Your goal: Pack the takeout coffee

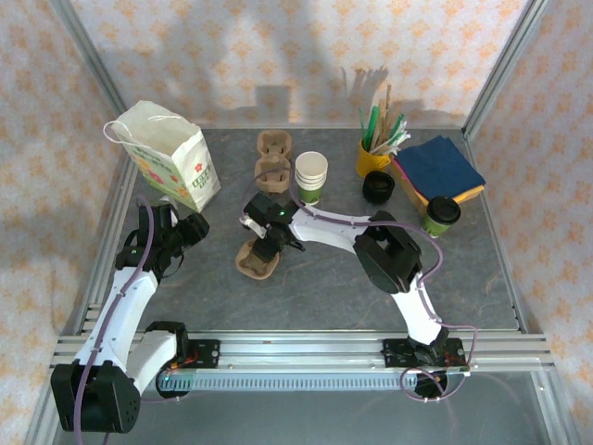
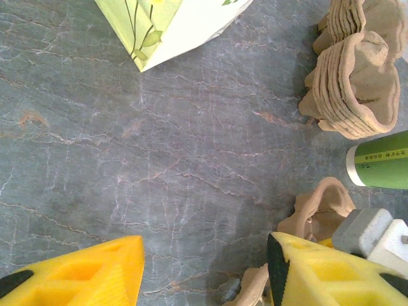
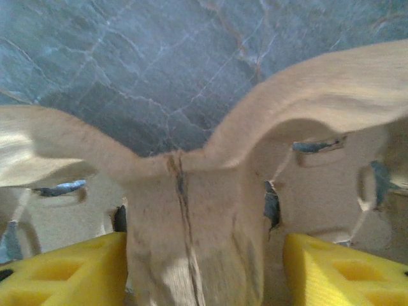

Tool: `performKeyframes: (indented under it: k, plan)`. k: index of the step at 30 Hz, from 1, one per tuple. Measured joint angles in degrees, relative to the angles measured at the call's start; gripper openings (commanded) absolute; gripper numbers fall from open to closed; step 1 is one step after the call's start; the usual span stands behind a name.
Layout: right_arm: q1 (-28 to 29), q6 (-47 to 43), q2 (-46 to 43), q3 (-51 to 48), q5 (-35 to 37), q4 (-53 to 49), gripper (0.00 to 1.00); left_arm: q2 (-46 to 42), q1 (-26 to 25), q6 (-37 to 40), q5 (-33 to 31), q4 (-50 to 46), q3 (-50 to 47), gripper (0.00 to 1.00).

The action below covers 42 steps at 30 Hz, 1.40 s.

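The takeout coffee (image 1: 441,214), a small white-and-green cup with a black lid, stands at the right of the table beside the napkins. A single brown pulp cup carrier (image 1: 258,260) lies mid-table. My right gripper (image 1: 268,234) is down on it. In the right wrist view its yellow fingers (image 3: 70,271) straddle the carrier's central ridge (image 3: 191,217), open, with a gap at the right finger. My left gripper (image 1: 192,230) hovers open left of the carrier, in front of the paper bag (image 1: 167,153), nothing between its fingers (image 2: 70,274).
At the back stand a stack of carriers (image 1: 273,159), a stack of lidless cups (image 1: 310,176), a yellow cup of stirrers (image 1: 372,154), black lids (image 1: 378,188) and blue napkins (image 1: 437,167). Metal rails frame the table.
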Motion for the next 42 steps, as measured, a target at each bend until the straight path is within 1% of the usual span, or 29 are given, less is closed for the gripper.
performKeyframes:
  k: [3,9,13,17,22,26,30,32,37,42]
  plan:
    - [0.1,-0.3,0.2,0.1,0.0,-0.3,0.5,0.0,0.0,0.0,0.2,0.0,0.0,0.56]
    - [0.1,-0.4,0.2,1.2,0.0,-0.5,0.44,0.0,0.2,0.2,1.0,-0.3,1.0,0.56]
    - [0.1,-0.5,0.2,1.3,0.0,-0.5,0.42,0.0,0.7,0.4,1.0,-0.5,3.5,0.56]
    - [0.1,-0.4,-0.2,1.2,0.0,-0.5,0.4,1.2,1.4,0.4,0.8,-1.3,8.6,0.56]
    - [0.1,0.2,-3.4,-0.1,-0.1,-0.7,0.38,5.0,4.8,1.1,-0.6,-3.8,18.9,0.59]
    - [0.1,0.9,-8.2,-1.9,-0.2,-1.7,0.35,9.5,10.3,1.7,-1.0,-5.4,29.2,0.61]
    - [0.1,1.8,-12.9,-2.8,-0.2,-2.6,0.35,14.8,15.1,1.5,-0.3,-5.9,37.6,0.62]
    - [0.1,2.2,-14.9,-3.1,-0.2,-2.9,0.35,17.9,15.9,1.1,-0.3,-6.5,41.3,0.62]
    - [0.1,3.1,-19.7,-5.7,-0.2,-4.0,0.36,27.3,16.0,0.2,-1.2,-9.1,50.1,0.61]
    - [0.1,3.9,-23.6,-7.8,-0.2,-5.2,0.35,38.4,16.0,0.4,-3.8,-16.3,60.5,0.61]
